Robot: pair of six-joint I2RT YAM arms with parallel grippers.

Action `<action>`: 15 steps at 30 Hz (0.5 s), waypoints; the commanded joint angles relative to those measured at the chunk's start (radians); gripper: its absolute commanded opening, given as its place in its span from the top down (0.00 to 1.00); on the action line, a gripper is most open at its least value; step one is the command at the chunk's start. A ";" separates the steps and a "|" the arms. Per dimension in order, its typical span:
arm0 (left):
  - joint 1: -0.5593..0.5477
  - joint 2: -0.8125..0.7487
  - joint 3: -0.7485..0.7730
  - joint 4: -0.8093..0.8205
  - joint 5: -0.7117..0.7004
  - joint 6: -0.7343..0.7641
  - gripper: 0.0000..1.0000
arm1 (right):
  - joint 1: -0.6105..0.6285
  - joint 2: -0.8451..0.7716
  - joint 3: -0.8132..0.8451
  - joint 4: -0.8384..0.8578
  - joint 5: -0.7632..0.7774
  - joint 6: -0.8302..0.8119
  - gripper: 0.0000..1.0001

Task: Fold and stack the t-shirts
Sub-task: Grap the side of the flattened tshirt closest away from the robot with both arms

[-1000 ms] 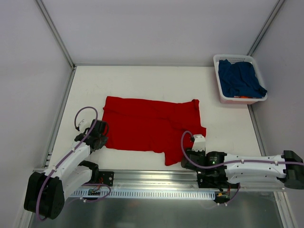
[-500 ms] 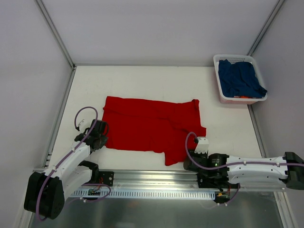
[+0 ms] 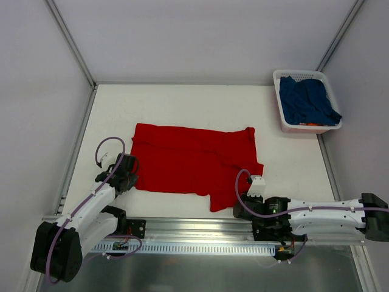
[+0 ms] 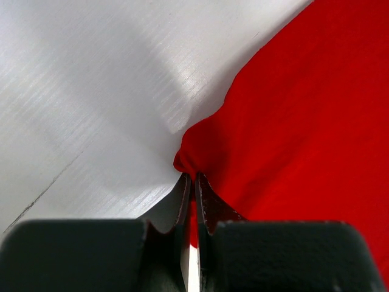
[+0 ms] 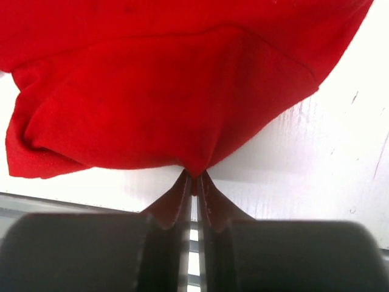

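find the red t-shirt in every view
top external: red t-shirt spread out mid-table.
left wrist: red t-shirt fills the right side, corner at the left gripper.
right wrist: red t-shirt fills the upper part, edge at the right gripper.
shared landmark: white table.

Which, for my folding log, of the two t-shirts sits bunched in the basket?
The navy blue t-shirt, crumpled in the white basket; the red t-shirt lies spread on the table.

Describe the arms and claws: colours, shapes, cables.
The left arm and right arm have white links, black joints and bulky black bases, with purple cables looping along them. The left claw and right claw each have two dark fingers tapering to thin tips.
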 commanded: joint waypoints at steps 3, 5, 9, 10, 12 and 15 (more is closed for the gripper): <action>-0.007 -0.010 -0.009 -0.009 0.017 0.014 1.00 | 0.009 0.013 -0.005 -0.008 -0.038 0.025 0.99; -0.008 -0.014 -0.007 -0.009 0.022 0.015 1.00 | 0.011 0.012 0.009 -0.029 -0.027 0.012 1.00; -0.007 -0.040 0.002 -0.010 0.034 0.028 1.00 | 0.011 0.000 0.064 -0.080 0.006 -0.014 1.00; -0.007 -0.059 0.010 -0.009 0.035 0.032 1.00 | 0.011 -0.004 0.092 -0.093 0.025 -0.020 0.99; -0.007 -0.076 0.031 -0.010 0.040 0.048 1.00 | 0.011 -0.013 0.124 -0.141 0.058 -0.037 1.00; -0.008 -0.102 0.071 -0.019 0.045 0.067 1.00 | 0.011 -0.031 0.189 -0.195 0.107 -0.067 1.00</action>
